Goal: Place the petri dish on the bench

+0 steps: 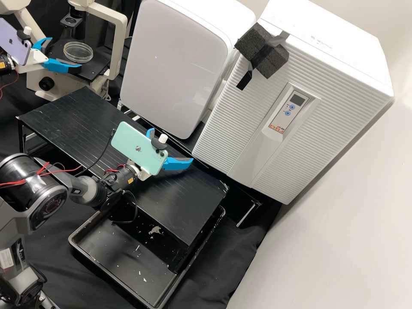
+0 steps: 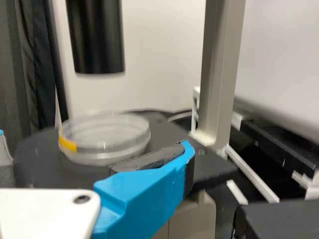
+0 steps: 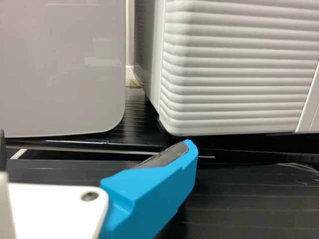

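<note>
So the petri dish (image 1: pixel 78 51) is sitting on the black microscope stage (image 1: pixel 95 68) over at the far left, with a yellowy-orange mark on its side. My left gripper (image 1: pixel 65 52) is right up near it, fingers spread wide, nothing gripped. My right gripper (image 1: pixel 172 144) is hanging above the worktop (image 1: pixel 77 116), also wide open and holding zilch. Two big white cabinets (image 1: pixel 176 64) are on the far side, and there's a black tray (image 1: pixel 122 253) at the near side.
</note>
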Motion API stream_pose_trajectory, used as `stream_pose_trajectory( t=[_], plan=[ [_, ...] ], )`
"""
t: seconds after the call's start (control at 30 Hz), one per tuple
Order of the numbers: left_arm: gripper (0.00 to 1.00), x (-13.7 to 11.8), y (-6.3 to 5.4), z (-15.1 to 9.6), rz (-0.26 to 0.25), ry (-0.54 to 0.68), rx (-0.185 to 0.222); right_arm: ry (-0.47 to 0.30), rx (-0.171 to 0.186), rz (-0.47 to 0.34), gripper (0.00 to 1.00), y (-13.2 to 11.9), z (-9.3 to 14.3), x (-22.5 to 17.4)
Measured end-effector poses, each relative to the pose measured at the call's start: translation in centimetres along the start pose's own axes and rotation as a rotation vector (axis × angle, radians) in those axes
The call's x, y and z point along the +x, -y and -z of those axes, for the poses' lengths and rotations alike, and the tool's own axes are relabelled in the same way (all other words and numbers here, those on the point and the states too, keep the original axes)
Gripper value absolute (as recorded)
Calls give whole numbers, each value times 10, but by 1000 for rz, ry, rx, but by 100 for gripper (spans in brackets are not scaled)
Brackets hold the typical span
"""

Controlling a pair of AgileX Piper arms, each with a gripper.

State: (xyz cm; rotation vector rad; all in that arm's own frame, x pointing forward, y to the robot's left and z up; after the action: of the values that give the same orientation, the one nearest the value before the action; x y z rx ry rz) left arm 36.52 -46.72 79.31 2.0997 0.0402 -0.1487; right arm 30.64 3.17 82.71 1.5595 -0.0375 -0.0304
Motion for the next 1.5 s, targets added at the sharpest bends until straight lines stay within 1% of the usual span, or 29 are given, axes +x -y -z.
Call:
stream_pose_trajectory(
  t=[0.17, 0.33, 0.53, 0.77, 0.93, 1.03, 1.17, 1.27, 1.33, 1.5],
  plan=[
    [100, 5, -1, 0, -10, -2, -4, 0, 0, 0, 100, 0, 0, 0],
    [100, 6, -3, 0, -14, -2, 12, 0, 0, 0, 100, 0, 0, 0],
    [100, 14, -2, 0, -15, -2, 12, 0, 0, 0, 100, 0, 0, 0],
    [100, 36, 1, -1, -22, 5, 11, 0, 0, 0, 100, 0, 0, 0],
    [100, 38, 2, -1, -24, 7, 12, 0, 0, 0, 100, 0, 0, 0],
    [100, 39, 4, 0, -21, 5, 10, 0, 0, 0, 100, 0, 0, 0],
    [100, 43, 8, 1, -37, 10, 10, 0, 0, 0, 100, 0, 0, 0],
    [100, 46, 10, 1, -68, 19, 9, 0, 0, 0, 100, 0, 0, 0],
    [100, 48, 12, 2, -76, 21, 9, 0, 0, 0, 100, 0, 0, 0],
    [100, 49, 12, 2, -86, 24, 9, 0, 0, 0, 100, 0, 0, 0]
  ],
)
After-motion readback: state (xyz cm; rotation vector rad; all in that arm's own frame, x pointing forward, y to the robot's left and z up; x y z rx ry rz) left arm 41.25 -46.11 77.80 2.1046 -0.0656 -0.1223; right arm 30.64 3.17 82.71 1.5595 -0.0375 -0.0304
